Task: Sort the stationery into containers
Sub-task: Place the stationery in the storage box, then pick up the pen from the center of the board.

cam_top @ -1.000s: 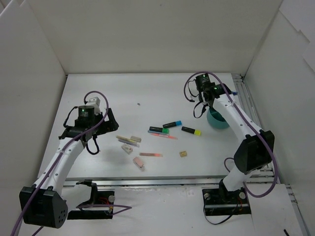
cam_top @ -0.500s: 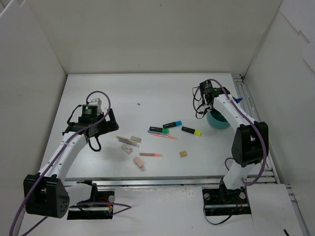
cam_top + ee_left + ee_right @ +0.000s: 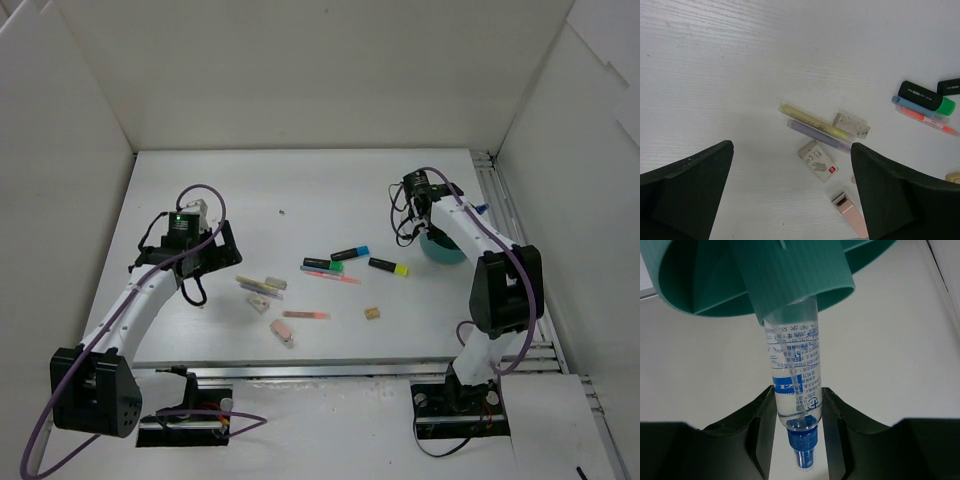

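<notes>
Pen [image 3: 792, 385] clear w/ blue cap, printed label, by teal tub [image 3: 790, 285]

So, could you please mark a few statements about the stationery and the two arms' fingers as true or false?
1. The right fingers are closed on the clear blue-capped pen, close by the teal tub. True.
2. The left fingers are shut on something. False: they stand wide open and empty above the table.
3. The green-capped highlighter lies inside the teal tub. False: it lies on the table.
4. The tan cube lies on the table, touching nothing else. True.
</notes>
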Motion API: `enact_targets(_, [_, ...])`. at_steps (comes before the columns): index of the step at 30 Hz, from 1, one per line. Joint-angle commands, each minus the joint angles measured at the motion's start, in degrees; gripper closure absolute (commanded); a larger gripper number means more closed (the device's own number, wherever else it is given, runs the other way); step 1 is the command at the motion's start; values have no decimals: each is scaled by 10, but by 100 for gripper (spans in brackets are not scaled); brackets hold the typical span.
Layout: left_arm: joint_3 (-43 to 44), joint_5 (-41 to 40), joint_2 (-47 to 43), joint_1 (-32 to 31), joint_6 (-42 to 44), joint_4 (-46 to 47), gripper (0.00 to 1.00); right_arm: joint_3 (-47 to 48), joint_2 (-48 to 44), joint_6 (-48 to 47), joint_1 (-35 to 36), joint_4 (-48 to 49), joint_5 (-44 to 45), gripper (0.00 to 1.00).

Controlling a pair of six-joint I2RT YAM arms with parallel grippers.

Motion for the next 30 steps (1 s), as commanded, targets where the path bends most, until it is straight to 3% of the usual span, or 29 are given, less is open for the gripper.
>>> enact_targets(1, [24,-6,-20,-2,-10,19,1,-11,5,-39,5,13,12,100])
enact_targets(3, [22,-9,-26,-2,-9,17,0,-17,9,-44,5,22,24,99])
enact_targets(9, [13,-19,-45,-2,-11,13,1,-9,13,-37,18,49,38,79])
enact_targets(12, [10,-19,-52,-2,-10,13,1,14,9,-18,28,49,35,75])
enact_targets(15, [7,-16,-57,-2,-9,14,1,17,2,-14,33,49,43,51])
enact_targets(24, [-3,-13,-107,-2,-2,9,1,75,-54,52,83,49,46,38])
enact_targets(28, [-14,-5,-134,-2,-3,12,1,136,-72,153,113,49,-52,35])
enact_targets(30, [-15,-4,-142,-2,-5,7,0,190,-71,259,123,49,-144,24])
